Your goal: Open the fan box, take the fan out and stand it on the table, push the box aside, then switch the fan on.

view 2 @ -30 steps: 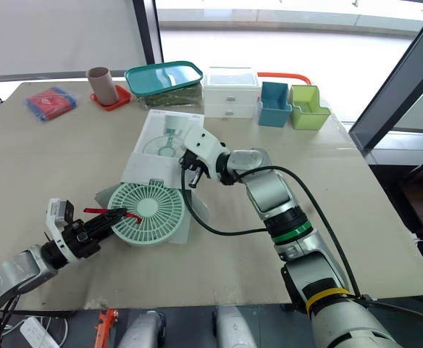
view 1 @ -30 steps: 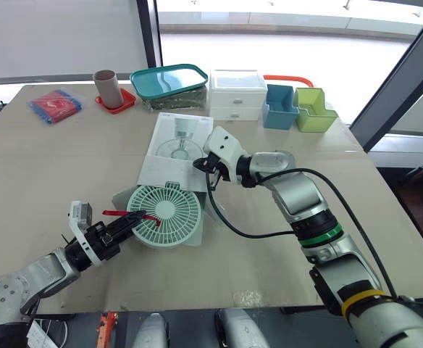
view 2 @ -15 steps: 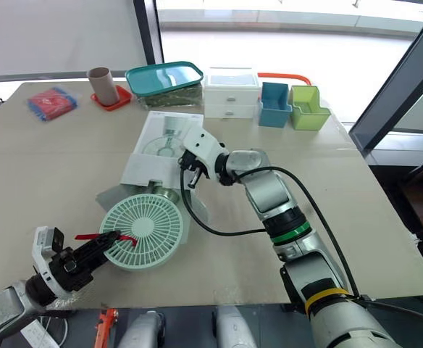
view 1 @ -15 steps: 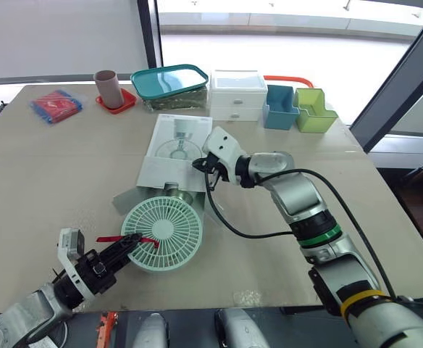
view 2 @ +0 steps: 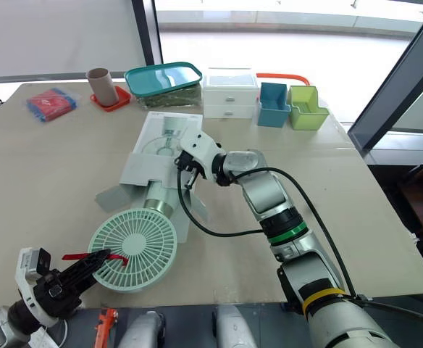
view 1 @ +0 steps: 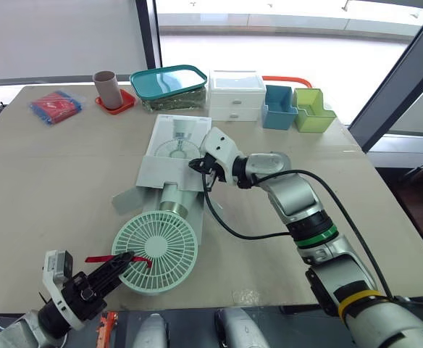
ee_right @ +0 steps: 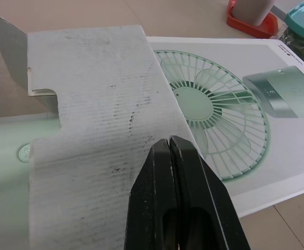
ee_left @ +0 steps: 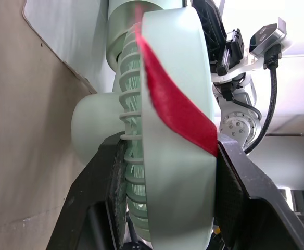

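A mint-green fan lies flat, its round grille head (view 1: 155,252) near the table's front edge and its cylindrical body (view 1: 173,197) sticking out of the open end of the white fan box (view 1: 175,145). My left gripper (view 1: 122,261) is shut on the rim of the fan head, one finger (ee_left: 108,177) on each side of it, beside a red strap (ee_left: 173,104). My right gripper (view 1: 198,165) is shut, its tips resting on the box's open cardboard flap (ee_right: 100,114) by the printed fan picture.
Along the back of the table stand a red packet (view 1: 54,106), a brown cup on a red coaster (view 1: 109,87), a teal-lidded container (view 1: 169,81), a white drawer unit (view 1: 237,94), a blue bin (view 1: 280,106) and a green bin (view 1: 315,109).
My left gripper has drawn the fan head toward the table's front edge, and the fan's body has slid out of the box. The right gripper has stayed on the box.
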`<action>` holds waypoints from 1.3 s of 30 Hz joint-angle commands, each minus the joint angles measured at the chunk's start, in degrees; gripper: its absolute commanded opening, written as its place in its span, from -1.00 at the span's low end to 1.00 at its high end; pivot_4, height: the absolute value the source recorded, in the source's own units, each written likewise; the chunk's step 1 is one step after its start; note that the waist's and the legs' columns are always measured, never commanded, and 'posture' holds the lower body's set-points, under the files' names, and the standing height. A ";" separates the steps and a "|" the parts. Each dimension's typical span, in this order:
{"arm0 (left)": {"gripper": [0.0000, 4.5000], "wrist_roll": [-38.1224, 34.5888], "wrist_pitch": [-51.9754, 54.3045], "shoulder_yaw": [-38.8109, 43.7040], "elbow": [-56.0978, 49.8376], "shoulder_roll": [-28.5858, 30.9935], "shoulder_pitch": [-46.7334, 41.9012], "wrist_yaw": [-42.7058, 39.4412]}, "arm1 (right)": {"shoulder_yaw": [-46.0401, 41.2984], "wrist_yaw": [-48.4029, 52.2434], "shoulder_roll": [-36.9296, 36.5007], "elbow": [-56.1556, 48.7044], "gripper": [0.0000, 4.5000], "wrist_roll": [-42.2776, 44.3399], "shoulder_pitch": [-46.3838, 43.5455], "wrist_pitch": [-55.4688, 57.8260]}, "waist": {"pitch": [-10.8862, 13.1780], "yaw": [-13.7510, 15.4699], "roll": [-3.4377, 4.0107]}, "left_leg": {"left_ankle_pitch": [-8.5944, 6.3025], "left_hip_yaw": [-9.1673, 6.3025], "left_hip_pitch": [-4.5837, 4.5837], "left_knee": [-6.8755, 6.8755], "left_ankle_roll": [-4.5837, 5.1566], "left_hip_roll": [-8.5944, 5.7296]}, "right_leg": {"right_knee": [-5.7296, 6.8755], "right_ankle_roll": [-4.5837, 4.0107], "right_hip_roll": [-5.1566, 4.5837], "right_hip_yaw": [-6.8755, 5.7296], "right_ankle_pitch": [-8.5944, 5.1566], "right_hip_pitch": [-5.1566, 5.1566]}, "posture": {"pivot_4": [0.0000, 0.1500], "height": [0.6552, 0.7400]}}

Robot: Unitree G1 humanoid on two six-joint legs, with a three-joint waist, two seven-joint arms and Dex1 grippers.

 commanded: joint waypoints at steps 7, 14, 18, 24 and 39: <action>0.98 8.93 0.49 0.54 4.24 3.16 -1.25 -5.50 | -0.38 0.14 -0.14 -0.77 -1.00 -0.15 -0.95 -0.63 | 0.01 -0.01 0.01 | 0.00 -0.01 0.00 0.00 0.00 0.01 | 0.01 0.00 0.03 0.00 0.00 -0.01 | 1.00 1.00; 0.98 13.28 1.52 9.46 10.05 10.70 -5.08 -17.11 | -0.05 0.13 0.32 0.26 -1.00 -0.33 -1.17 -1.46 | 0.02 -0.02 0.02 | 0.00 -0.03 -0.01 -0.01 0.00 0.05 | 0.00 -0.05 0.10 -0.02 -0.02 -0.02 | 1.00 1.00; 0.98 17.81 4.16 13.89 9.20 15.71 -4.64 -24.88 | -0.14 0.19 0.83 0.86 -1.00 -0.26 -1.78 -1.81 | 0.02 -0.09 0.01 | 0.00 0.00 -0.02 -0.02 0.00 0.08 | -0.01 -0.06 0.09 -0.03 -0.03 -0.05 | 1.00 1.00; 0.98 43.47 -8.48 14.81 0.76 19.81 1.69 -44.39 | -0.11 0.63 0.87 1.46 -1.00 -0.33 -2.06 -2.56 | 0.05 -0.15 0.05 | 0.00 0.05 -0.04 -0.12 0.00 0.06 | -0.03 -0.11 0.07 -0.01 -0.07 -0.11 | 1.00 1.00; 0.98 80.27 -53.02 5.18 11.09 9.57 -9.97 -55.27 | -0.88 1.80 1.40 3.54 -1.00 -0.14 -3.96 -4.69 | 0.03 -0.11 0.01 | 0.01 0.09 -0.05 -0.14 -0.02 0.09 | -0.05 -0.15 0.05 -0.03 -0.05 -0.12 | 1.00 1.00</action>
